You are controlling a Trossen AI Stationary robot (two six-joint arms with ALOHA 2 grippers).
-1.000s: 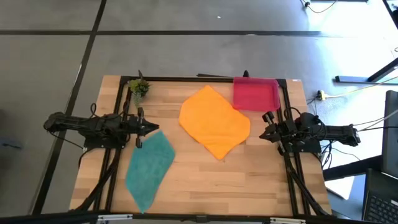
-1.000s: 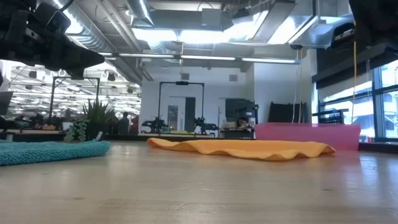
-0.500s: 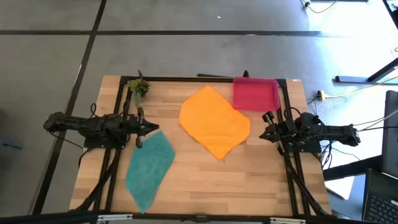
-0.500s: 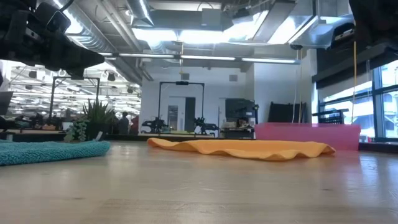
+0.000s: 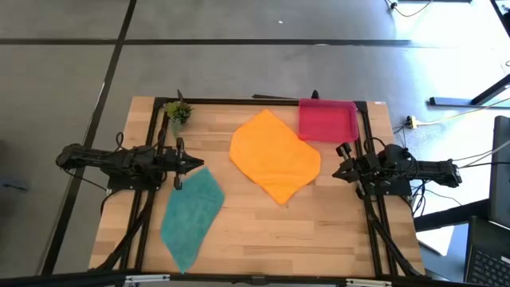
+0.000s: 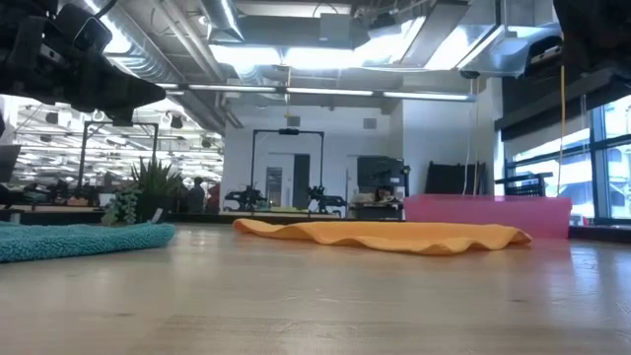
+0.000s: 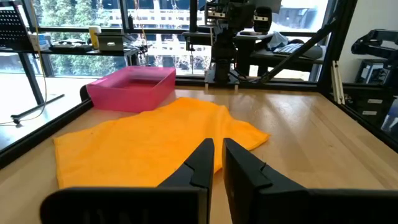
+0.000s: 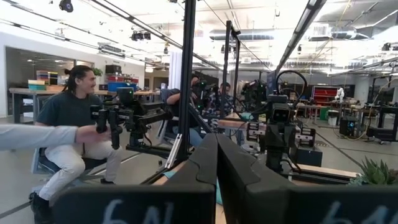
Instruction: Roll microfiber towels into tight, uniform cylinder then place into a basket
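Robotics lab: many robot workstations (image 8: 130,118)

Two dark arms stretched out level above the table edges, pointing toward each other across the middle. Left gripper (image 5: 196,163) raised over the left side, fingers (image 7: 200,163) almost together with only a thin slit between them, holding nothing. Right gripper (image 5: 337,169) raised over the right side, fingers (image 8: 205,158) pressed fully together, also holding nothing. Both wrists straight, not tilted downward.

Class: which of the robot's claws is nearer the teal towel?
Left. The left claw sits just at the teal towel's top corner; the right claw waits across the table beyond the orange towel.
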